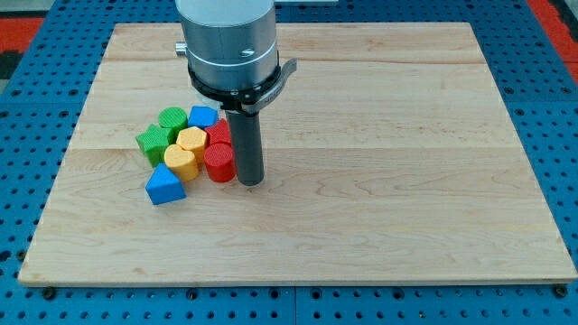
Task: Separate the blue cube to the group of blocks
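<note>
The blue cube sits at the top of a tight cluster of blocks at the board's left middle. Beside it are a green block and a green star-like block, two yellow blocks, a red block and a red cylinder. A blue triangular block lies at the cluster's lower left. My tip rests on the board just right of the red cylinder, touching or nearly touching it, and below and right of the blue cube.
The wooden board lies on a blue perforated table. The arm's grey cylindrical body hangs over the board's top middle and hides part of it.
</note>
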